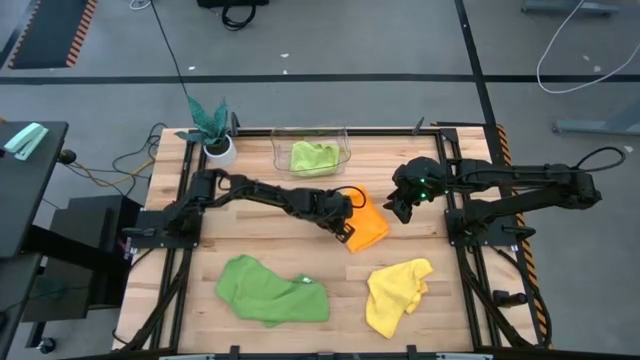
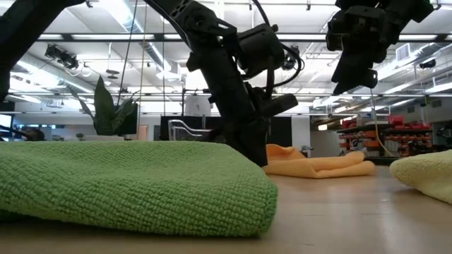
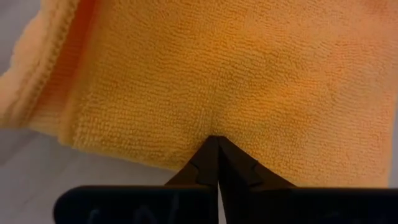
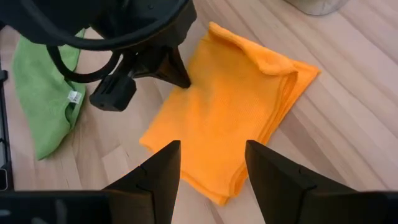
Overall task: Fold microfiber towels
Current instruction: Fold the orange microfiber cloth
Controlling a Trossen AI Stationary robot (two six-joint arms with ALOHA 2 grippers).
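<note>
A pale wooden slatted tabletop (image 1: 330,255) stands on a grey floor (image 1: 330,40). At its far edge sits a clear plastic bin (image 1: 312,150), and just beside that, toward the far left corner, a teal-leaved plant (image 1: 209,120) rises upright from a white pot (image 1: 219,151). A dark cabinet (image 1: 25,190) stands off the tabletop's left side. Cables (image 1: 580,60) trail across the floor beyond.

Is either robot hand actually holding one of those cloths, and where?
The left hand is shut, only resting on the orange towel's flat top near one edge. The right hand is open, empty.
</note>
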